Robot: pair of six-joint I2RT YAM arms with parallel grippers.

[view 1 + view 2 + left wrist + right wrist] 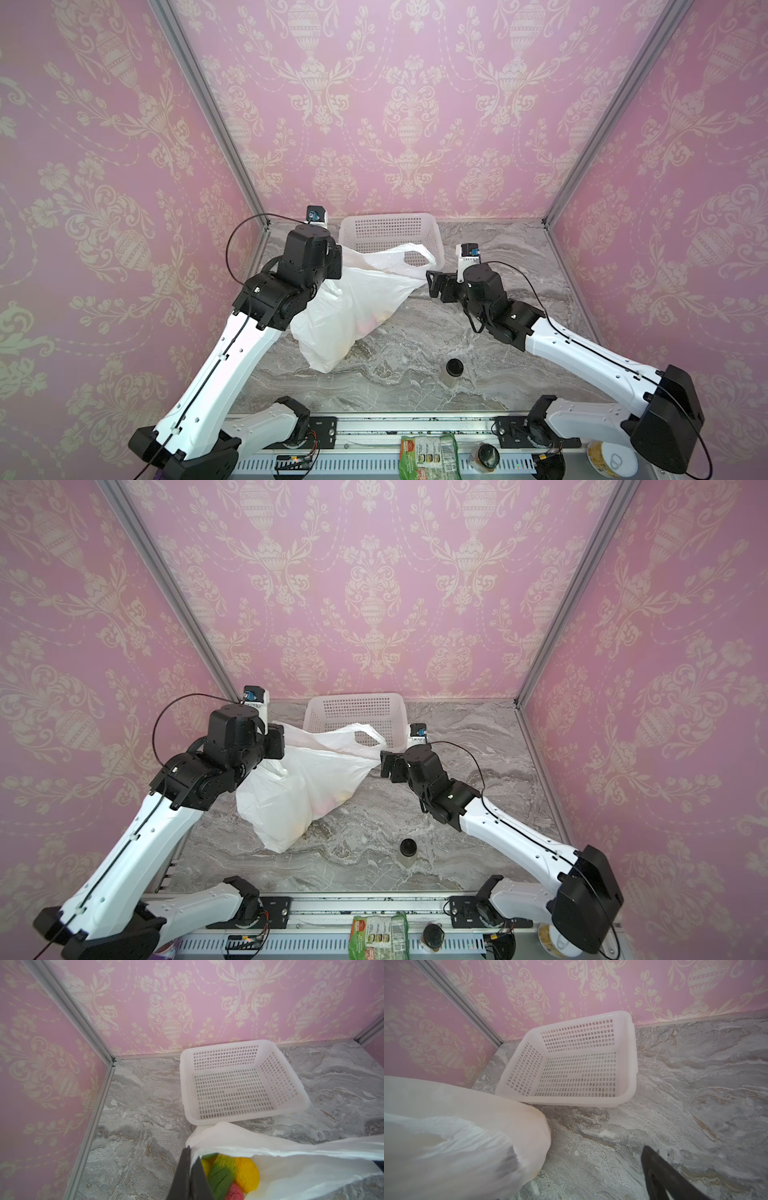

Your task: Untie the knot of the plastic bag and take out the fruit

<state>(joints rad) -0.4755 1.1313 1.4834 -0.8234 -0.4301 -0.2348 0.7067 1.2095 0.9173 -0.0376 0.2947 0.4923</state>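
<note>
The white plastic bag (pixel 357 299) (pixel 299 779) lies on the marble table with its mouth held up. My left gripper (pixel 192 1153) is shut on the bag's rim (pixel 207 1136); in both top views its wrist hides the jaws. Inside the mouth fruit shows: a yellow piece (pixel 247 1172), a green-orange striped one (pixel 222 1174) and a pink-red one (pixel 234 1192). No knot shows; one handle loop (pixel 415 253) hangs loose. My right gripper (pixel 432 282) (pixel 386 762) (pixel 579 1159) stands open beside that loop, one finger (pixel 654 1167) bare and the other dark behind plastic (pixel 446 1136).
A white perforated basket (pixel 390 224) (pixel 353 700) (pixel 291 1076) (pixel 629 1053) stands against the back wall, just behind the bag. A small black-lidded jar (pixel 454 370) (pixel 408 850) stands near the front. A green packet (pixel 428 457) lies on the front rail. Pink walls close three sides.
</note>
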